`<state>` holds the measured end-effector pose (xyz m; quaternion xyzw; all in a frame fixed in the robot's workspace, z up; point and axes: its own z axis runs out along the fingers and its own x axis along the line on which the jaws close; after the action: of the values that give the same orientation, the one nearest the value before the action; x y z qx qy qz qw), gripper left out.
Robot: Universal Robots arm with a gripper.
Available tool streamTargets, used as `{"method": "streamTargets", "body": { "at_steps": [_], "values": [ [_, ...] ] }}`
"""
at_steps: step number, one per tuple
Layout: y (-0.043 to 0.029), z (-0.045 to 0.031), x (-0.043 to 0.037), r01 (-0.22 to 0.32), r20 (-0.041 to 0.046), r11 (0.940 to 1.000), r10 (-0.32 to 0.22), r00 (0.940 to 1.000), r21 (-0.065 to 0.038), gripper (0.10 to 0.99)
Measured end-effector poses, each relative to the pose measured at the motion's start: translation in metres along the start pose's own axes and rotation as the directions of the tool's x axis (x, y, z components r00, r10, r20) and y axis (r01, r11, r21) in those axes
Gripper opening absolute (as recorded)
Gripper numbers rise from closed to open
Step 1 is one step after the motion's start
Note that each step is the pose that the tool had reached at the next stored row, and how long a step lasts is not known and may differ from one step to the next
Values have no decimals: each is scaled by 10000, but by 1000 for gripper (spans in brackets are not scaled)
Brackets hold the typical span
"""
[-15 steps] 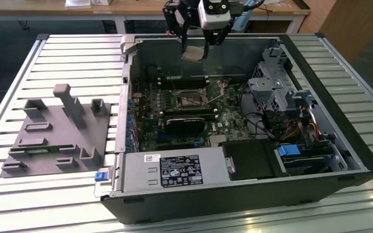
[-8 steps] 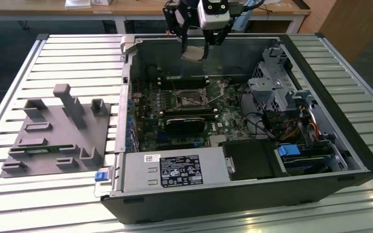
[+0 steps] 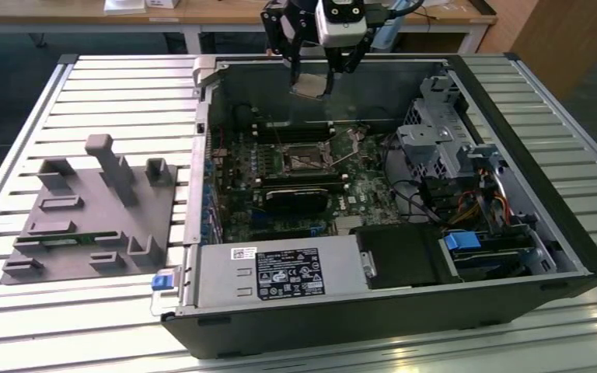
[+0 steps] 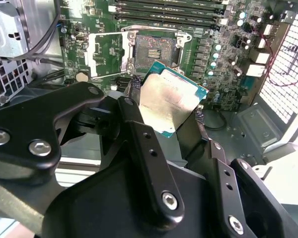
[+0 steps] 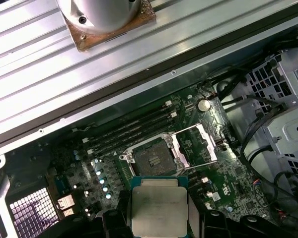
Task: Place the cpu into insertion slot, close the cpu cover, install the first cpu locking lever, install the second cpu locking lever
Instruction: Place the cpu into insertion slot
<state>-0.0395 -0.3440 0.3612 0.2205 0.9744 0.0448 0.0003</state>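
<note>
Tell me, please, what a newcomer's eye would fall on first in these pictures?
The gripper holds the cpu by its edges above the open computer case. On the green motherboard inside, the insertion slot lies bare, with the cpu cover swung open beside it. A grey moulded fixture sits on the slatted table at the exterior view's left.

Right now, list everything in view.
cpu: one, silvery top, held above the open case.
insertion slot: one, dark, empty, on the motherboard.
cpu cover: one, silvery, swung open beside the slot.
motherboard: one, green, inside the case.
computer case: one, black, open, on the table.
power supply: one, silvery, inside the case.
holder block: one, grey, on the table at the exterior view's left.
table: one, silvery slats.
gripper: one, black, shut on the cpu.
</note>
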Motion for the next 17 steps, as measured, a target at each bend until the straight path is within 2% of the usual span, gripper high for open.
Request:
{"method": "streamTargets", "body": {
  "at_steps": [17],
  "values": [
    [0,0,0,-346,30,9994,346,9994,-7,541]
  ]
}}
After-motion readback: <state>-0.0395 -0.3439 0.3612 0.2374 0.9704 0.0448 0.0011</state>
